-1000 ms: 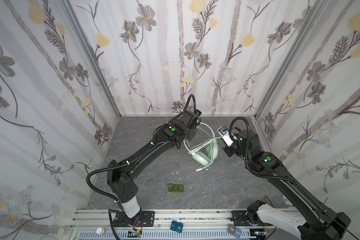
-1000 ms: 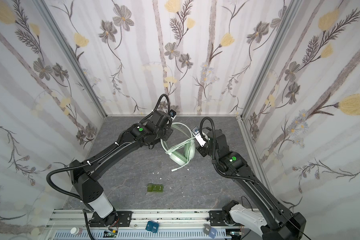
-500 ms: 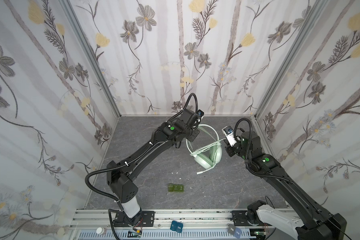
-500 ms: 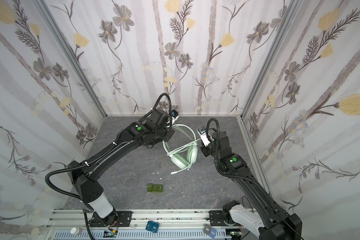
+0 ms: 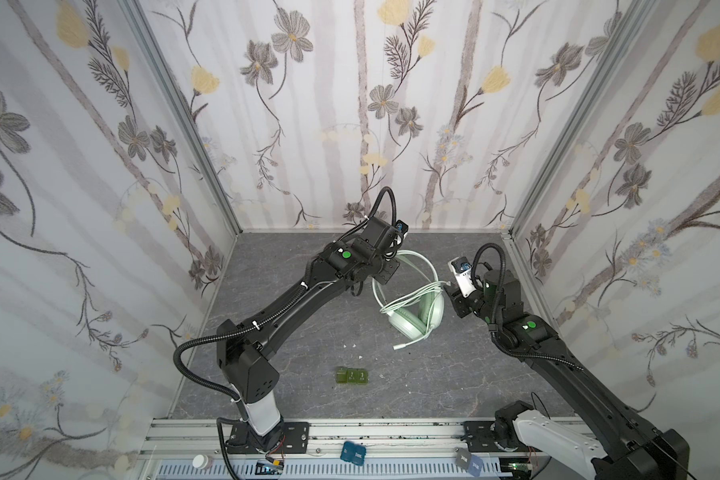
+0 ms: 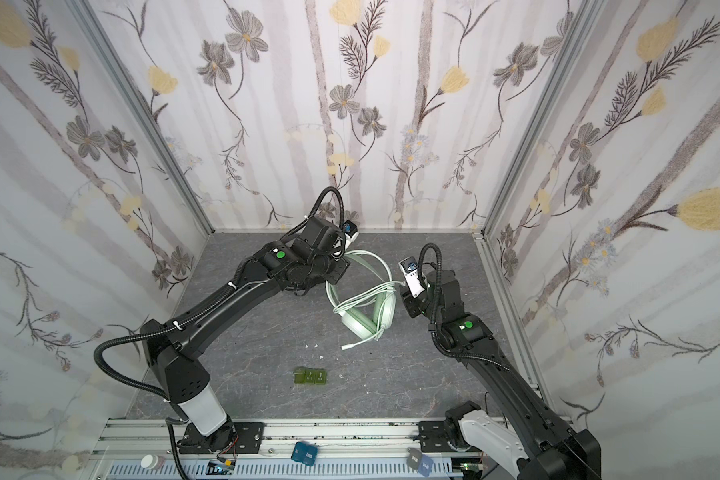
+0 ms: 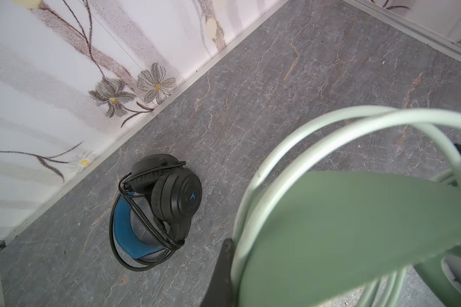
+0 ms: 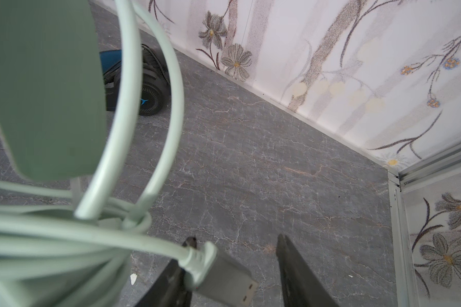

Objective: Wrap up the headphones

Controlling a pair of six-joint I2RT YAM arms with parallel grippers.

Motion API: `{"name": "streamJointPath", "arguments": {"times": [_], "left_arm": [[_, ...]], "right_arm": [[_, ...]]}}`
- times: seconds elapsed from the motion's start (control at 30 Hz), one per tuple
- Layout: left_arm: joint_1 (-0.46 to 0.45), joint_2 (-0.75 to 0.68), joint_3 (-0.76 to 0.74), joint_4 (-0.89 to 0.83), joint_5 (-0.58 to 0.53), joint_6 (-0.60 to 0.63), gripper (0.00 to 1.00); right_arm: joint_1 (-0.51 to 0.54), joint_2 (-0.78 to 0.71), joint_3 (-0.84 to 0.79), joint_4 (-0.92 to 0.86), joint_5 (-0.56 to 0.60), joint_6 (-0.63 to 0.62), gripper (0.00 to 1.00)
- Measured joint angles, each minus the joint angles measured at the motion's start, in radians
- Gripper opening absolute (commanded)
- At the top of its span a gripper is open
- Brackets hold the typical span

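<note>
Between the right jaws: a grey USB plug [image 8: 224, 281] at the end of the cable [image 8: 64, 239] lies against one finger and clear of the other.
Right gripper [image 8: 236, 238]: jaws spread apart and pinching nothing.
Left gripper [image 5: 386, 272]: jaws pressed together on the headband of the mint-green headset [image 5: 412, 321]. One dark finger [image 7: 222, 265] shows beside the band, and the other is hidden behind it.
Headset position: the headband loop sits at the left jaws. The earcups are on the side of the loop nearer the arm bases, just beside the right jaws. Whether the cups touch the floor cannot be told.
Cable turns: whitish-green, with several turns crossing the headset between band and cups and running toward the right jaws. A loose end [image 5: 396, 345] trails off, apart from both jaws.
Black headset [image 7: 168, 196]: lies on the grey floor [image 7: 277, 79] with its black cable looped round it, well apart from both pairs of jaws and near the wall.
Green block [image 5: 352, 376]: on the floor, well apart from both pairs of jaws.
</note>
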Motion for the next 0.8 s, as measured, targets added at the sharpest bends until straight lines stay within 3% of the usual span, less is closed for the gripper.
{"name": "streamJointPath", "arguments": {"times": [0.27, 0.47, 0.8], "left_arm": [[0.002, 0.045, 0.023, -0.018, 0.002, -0.039, 0.00], [0.003, 0.103, 0.038, -0.020, 0.004, -0.128, 0.00], [0.006, 0.218, 0.068, 0.003, -0.004, -0.304, 0.00]], "right_arm": [[-0.070, -0.004, -0.015, 0.003, -0.015, 0.077, 0.70], [-0.133, -0.015, -0.027, 0.005, -0.002, 0.117, 1.00], [-0.155, -0.042, -0.028, 0.007, 0.116, 0.127, 1.00]]}}
